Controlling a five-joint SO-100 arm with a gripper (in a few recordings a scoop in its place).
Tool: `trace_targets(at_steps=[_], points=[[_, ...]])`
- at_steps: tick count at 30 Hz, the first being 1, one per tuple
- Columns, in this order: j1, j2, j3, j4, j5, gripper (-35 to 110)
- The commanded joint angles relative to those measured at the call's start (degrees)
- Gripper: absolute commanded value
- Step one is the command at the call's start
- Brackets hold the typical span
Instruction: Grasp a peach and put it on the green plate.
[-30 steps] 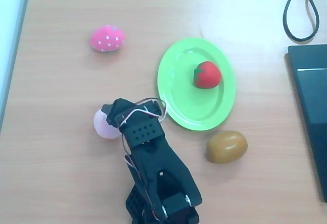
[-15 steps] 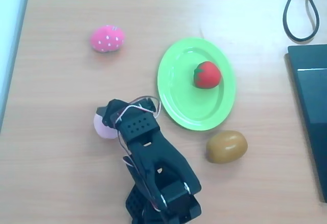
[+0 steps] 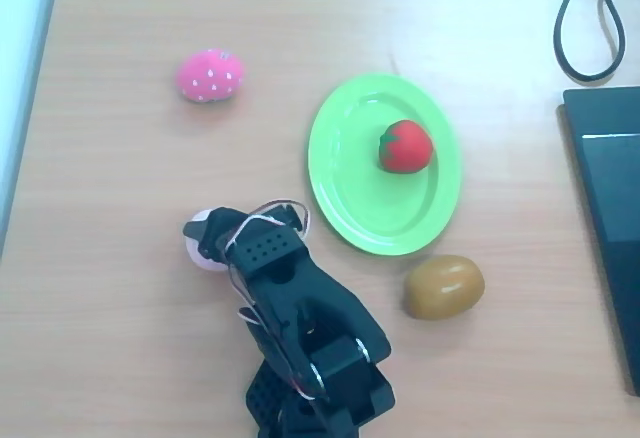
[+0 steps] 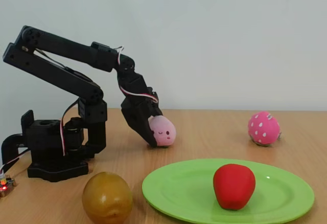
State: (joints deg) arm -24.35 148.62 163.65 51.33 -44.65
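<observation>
my gripper (image 4: 153,128) is low over the wooden table (image 3: 120,338), and my jaws are still closing around the peach (image 4: 163,131), one finger on each side of it as far as the fixed view shows. the peach is between my fingers, near the table surface; i cannot tell if it touches the wood or is a little above it. in the overhead view my gripper (image 3: 212,240) covers most of the peach (image 3: 199,248), only a pale pink edge comes out on the left.

the green plate (image 3: 350,198) lies to the right of me in the overhead view, near but apart from my gripper. a red strawberry (image 3: 405,146) stands on the plate, in its upper right part, so the lower left part of the plate is bare. a brown round fruit (image 3: 444,286) lies on the table just beside the lower right rim of the plate. a pink strawberry with white dots (image 3: 210,75) lies well apart, higher in the picture. at the right edge there is a dark flat object (image 3: 608,218) and a black cable (image 3: 585,18).
</observation>
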Motion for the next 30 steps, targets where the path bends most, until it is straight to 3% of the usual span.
trace_targets(at_steps=[1,16,30], points=[[-0.4,0.1,2.2,-2.4,-0.7,32],[1.1,4.5,2.4,-5.0,0.7,23],[5.7,6.7,-3.7,-5.0,13.4,20]])
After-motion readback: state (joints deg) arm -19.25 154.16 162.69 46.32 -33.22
